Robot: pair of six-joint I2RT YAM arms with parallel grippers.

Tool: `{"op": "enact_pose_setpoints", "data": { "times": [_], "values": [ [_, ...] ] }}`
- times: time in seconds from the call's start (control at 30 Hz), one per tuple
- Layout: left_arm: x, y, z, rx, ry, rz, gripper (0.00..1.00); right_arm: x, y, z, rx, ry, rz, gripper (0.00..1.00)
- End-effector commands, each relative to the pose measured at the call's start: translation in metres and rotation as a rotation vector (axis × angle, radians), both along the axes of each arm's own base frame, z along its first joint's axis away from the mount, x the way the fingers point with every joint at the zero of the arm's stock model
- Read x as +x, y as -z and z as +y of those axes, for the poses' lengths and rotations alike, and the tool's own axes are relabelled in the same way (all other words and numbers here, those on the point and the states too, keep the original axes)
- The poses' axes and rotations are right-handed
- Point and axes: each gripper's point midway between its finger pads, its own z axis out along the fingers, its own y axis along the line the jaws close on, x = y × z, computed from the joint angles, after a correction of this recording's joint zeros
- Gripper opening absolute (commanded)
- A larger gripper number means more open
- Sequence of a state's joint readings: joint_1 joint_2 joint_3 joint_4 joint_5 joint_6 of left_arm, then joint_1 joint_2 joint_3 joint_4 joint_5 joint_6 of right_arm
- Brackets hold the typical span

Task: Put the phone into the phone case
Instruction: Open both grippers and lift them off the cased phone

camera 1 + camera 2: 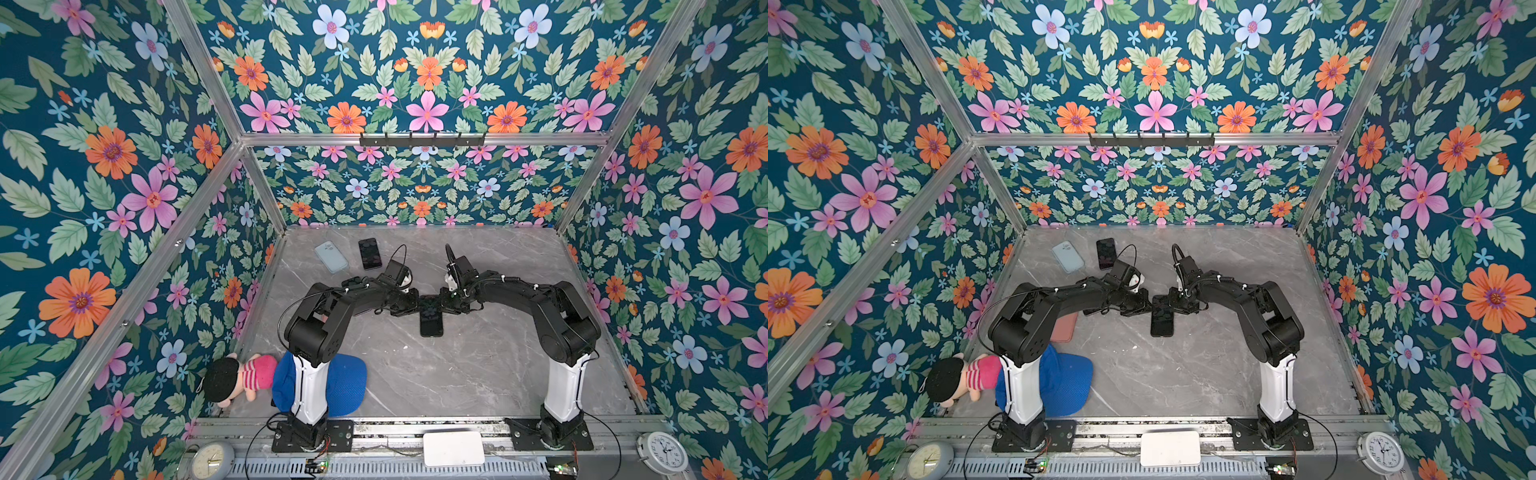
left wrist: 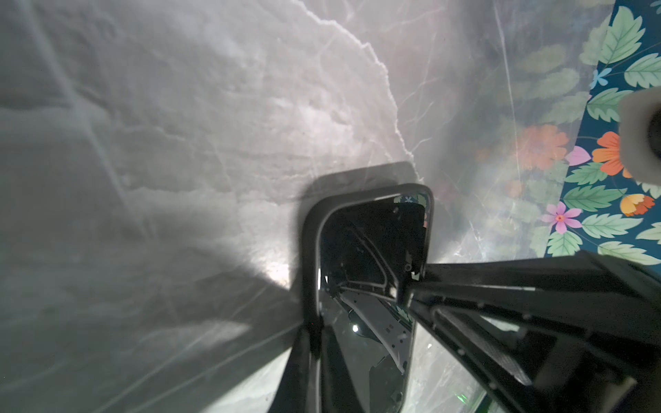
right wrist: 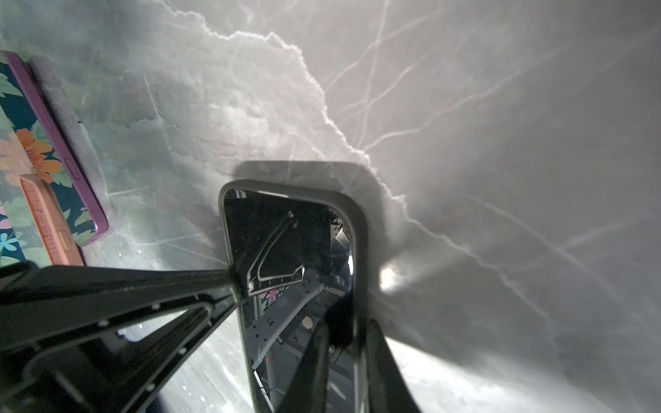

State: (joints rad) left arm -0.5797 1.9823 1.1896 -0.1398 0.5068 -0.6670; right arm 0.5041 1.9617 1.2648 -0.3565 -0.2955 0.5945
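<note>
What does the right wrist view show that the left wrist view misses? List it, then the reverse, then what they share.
Only right wrist: a purple-edged phone and a pink case. Only left wrist: the floral wall and a blurred white object. Both: the black phone case with the phone in it, on the marble table.

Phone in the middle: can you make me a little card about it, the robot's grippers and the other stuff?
phone: black, glossy, screen up, mid-table
case: dark rim wrapping the phone's visible end
left gripper: shut on the phone's left edge
right gripper: shut on its right edge
spare phone: far side, no gripper on it
blue case: beside the spare phone, not touching it
doll and cap: near left corner
</note>
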Motion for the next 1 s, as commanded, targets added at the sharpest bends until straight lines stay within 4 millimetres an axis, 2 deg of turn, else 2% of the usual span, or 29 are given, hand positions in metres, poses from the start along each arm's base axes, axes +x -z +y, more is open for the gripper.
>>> {"op": "enact_pose_setpoints", "data": {
  "times": [0.0, 0.2, 0.33, 0.57, 0.73, 0.97],
  "values": [
    [-0.009, -0.002, 0.002, 0.016, 0.012, 0.014, 0.14, -0.005, -0.002, -0.008, -0.046, 0.005, 0.013, 0.33],
    [-0.008, -0.019, 0.013, 0.032, -0.004, -0.030, 0.29, -0.011, -0.011, -0.015, -0.110, 0.029, 0.012, 0.62],
    [-0.011, -0.024, 0.028, 0.053, -0.020, -0.049, 0.36, -0.019, -0.015, -0.012, -0.177, 0.029, 0.012, 0.73],
    [-0.014, -0.028, 0.052, 0.065, -0.046, -0.067, 0.42, -0.027, -0.017, -0.004, -0.274, 0.043, 0.023, 0.85],
    [-0.016, -0.024, 0.066, 0.123, -0.050, -0.067, 0.44, -0.028, -0.019, 0.004, -0.315, 0.050, 0.020, 0.88],
    [-0.021, -0.023, 0.075, 0.140, -0.051, -0.068, 0.47, -0.028, -0.015, 0.011, -0.342, 0.055, 0.023, 0.99]
  ]
}}
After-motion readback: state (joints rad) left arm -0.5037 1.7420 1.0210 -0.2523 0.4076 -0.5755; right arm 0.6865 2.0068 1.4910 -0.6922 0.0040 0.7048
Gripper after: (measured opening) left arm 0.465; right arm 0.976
